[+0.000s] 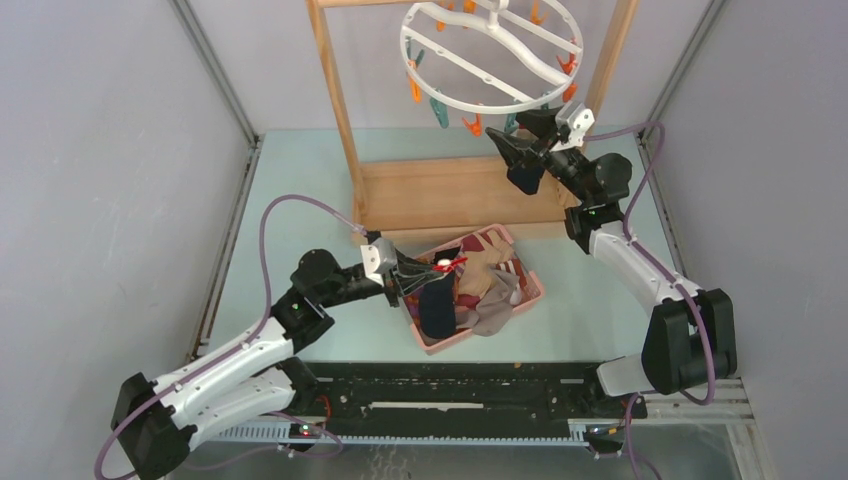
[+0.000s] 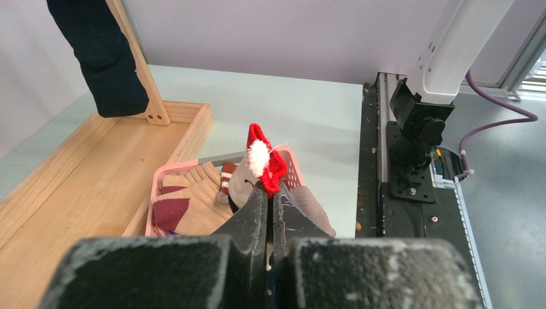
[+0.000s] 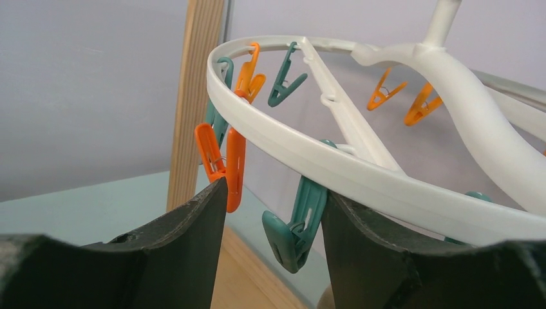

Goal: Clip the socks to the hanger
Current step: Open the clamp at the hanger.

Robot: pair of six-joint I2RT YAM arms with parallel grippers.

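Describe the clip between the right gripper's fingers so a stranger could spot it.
Start at the wooden rack frame at the back of the table, where the white plastic ring hanger hangs. On the rim nearest the right gripper, a teal clothespin clip dangles between the open fingers. Its neighbour is an orange clip; this one is teal.

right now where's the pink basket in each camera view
Top external: the pink basket sits at centre, with socks piled in it.
Left wrist: lower centre-left, just beyond the left tool, which pinches a red-cuffed sock.
Right wrist: not in it; that view looks up at the hanger.
Shared landmark: the wooden rack, seen in all three.
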